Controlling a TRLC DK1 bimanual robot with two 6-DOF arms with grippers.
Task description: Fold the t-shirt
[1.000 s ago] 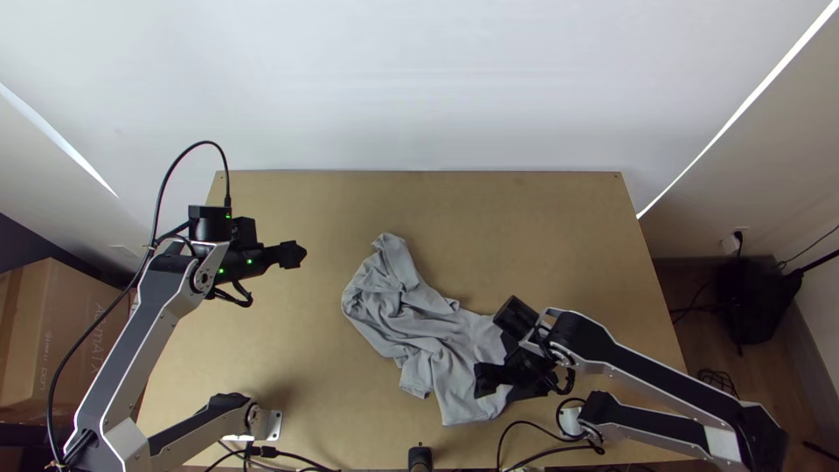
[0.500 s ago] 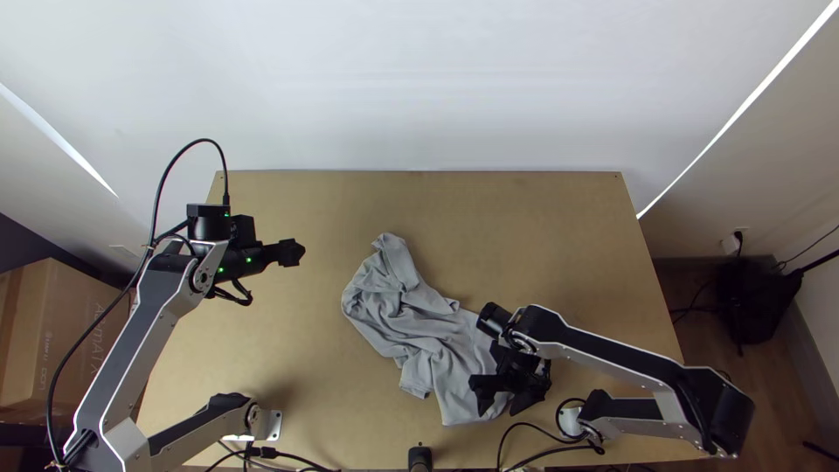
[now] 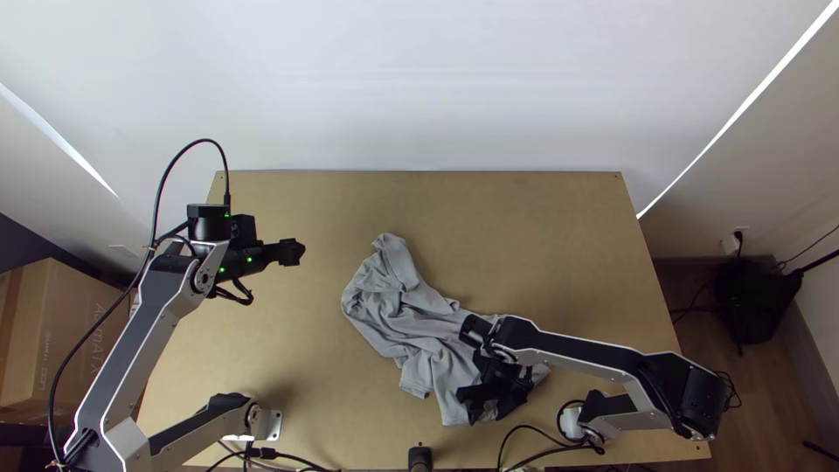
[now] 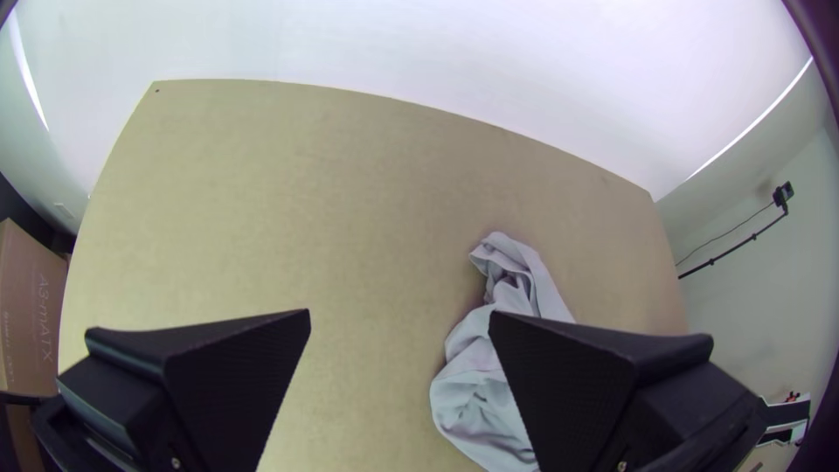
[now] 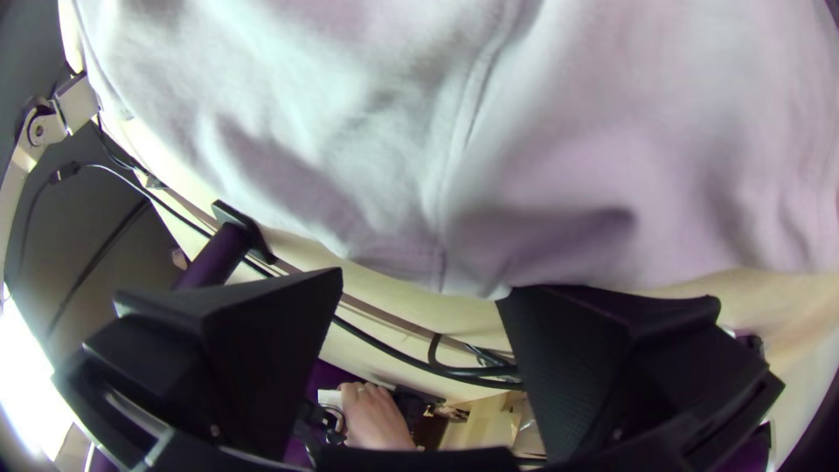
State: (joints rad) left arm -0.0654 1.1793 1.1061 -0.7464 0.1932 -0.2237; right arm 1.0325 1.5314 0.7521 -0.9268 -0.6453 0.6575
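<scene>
Wooden table [image 3: 542, 227], clock from its centre, top view | t-shirt [image 3: 419, 315]: bunched, 11 to 5 o'clock | left gripper [image 4: 398, 316]: 10 o'clock, fingers parted | right gripper [image 5: 421, 284]: 5 o'clock, fingers parted at cloth edge [image 5: 393, 262] | probably light, limp; pinch edge there.

The shirt [image 3: 411, 319] lies on my desk [image 3: 542, 236], its near right end beneath my right end effector [image 3: 488, 411]; my left end effector [image 3: 300, 253] is left of it, a box [image 3: 61, 332] left of the desk.

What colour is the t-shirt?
Plain grey t-shirt, seen best in the top view.
</scene>
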